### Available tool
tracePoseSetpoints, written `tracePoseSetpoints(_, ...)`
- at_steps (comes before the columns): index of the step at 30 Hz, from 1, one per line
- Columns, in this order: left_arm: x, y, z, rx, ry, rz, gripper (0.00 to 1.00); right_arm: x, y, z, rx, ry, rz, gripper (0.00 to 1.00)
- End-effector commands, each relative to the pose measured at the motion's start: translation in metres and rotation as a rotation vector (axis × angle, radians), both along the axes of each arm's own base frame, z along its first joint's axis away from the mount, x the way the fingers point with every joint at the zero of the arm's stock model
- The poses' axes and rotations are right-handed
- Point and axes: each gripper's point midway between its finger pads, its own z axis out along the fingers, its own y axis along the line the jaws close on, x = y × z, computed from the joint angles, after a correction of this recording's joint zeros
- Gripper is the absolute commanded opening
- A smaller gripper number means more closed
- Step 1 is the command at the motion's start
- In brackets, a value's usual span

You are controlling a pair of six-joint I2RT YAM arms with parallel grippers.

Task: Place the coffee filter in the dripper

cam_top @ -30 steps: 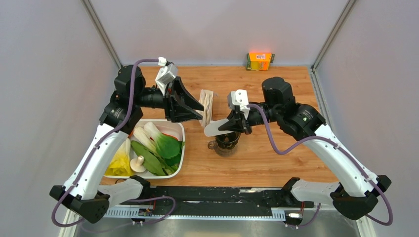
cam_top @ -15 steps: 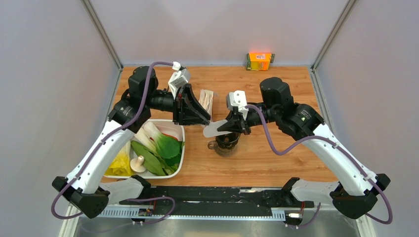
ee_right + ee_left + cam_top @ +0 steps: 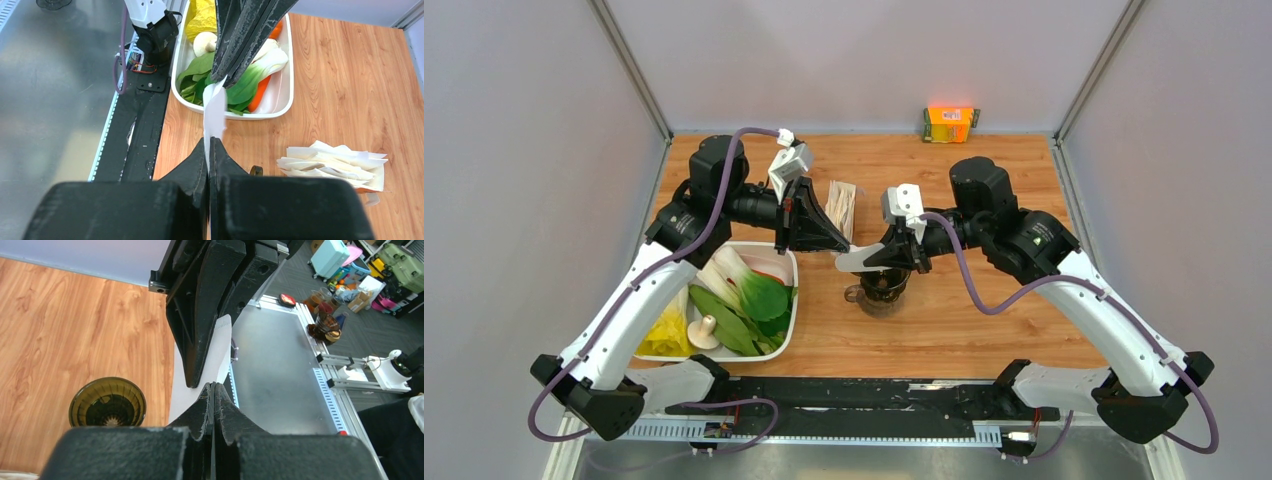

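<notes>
The coffee filter point(image 3: 852, 263), a thin white paper, hangs just above the dripper point(image 3: 882, 290), a dark brown see-through cup on the wooden table. My right gripper point(image 3: 874, 260) is shut on the filter's right part. In the right wrist view the filter point(image 3: 214, 112) runs from my right gripper point(image 3: 208, 142) up to the left fingers point(image 3: 240, 35), which pinch its far edge. My left gripper point(image 3: 842, 244) is shut at the filter's left edge. In the left wrist view the dripper point(image 3: 107, 402) lies left of my left gripper point(image 3: 212, 386), and the filter point(image 3: 217, 350) stands ahead of it.
A white tray point(image 3: 790, 262) of greens, a mushroom and a yellow item sits left of the dripper. A clear-wrapped packet of cream filters point(image 3: 841, 205) lies behind the filter. An orange box point(image 3: 951, 123) stands at the back wall. A black rail point(image 3: 854, 395) lines the near edge.
My left gripper moved right to the filter's edge and went from open to shut. The right gripper kept hold of the filter above the dripper.
</notes>
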Motion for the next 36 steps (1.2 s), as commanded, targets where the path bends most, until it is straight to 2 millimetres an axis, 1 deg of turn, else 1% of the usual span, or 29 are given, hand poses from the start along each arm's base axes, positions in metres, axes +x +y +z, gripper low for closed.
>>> tracePoseSetpoints(1,-0.005,-0.001,0.015,-0.042,-0.038,-0.031,0.00,-0.010,-0.001,0.003,0.015,-0.024,0.044,0.00)
tracePoseSetpoints(6,-0.004,-0.002,0.015,-0.040,-0.019,-0.035,0.00,-0.012,-0.002,0.002,0.009,-0.042,0.053,0.00)
tracePoseSetpoints(13,0.004,-0.006,0.006,-0.017,0.006,-0.022,0.00,-0.014,0.000,0.006,0.008,-0.082,0.070,0.00)
tracePoseSetpoints(23,-0.006,-0.008,-0.013,0.030,-0.008,-0.068,0.00,-0.005,0.005,0.002,-0.013,-0.070,0.051,0.00)
tracePoseSetpoints(30,-0.010,-0.003,-0.009,0.026,-0.067,-0.050,0.00,-0.003,0.003,-0.004,-0.033,-0.059,0.029,0.00)
tracePoseSetpoints(33,-0.008,-0.001,-0.010,0.030,-0.082,-0.034,0.00,-0.003,0.003,-0.005,-0.035,-0.054,0.027,0.00)
tracePoseSetpoints(35,-0.006,-0.001,-0.011,0.039,-0.087,-0.019,0.04,-0.003,0.003,-0.004,-0.033,-0.057,0.028,0.00)
tracePoseSetpoints(36,-0.004,-0.001,-0.012,0.044,-0.089,-0.005,0.09,-0.003,0.004,-0.003,-0.032,-0.055,0.029,0.00)
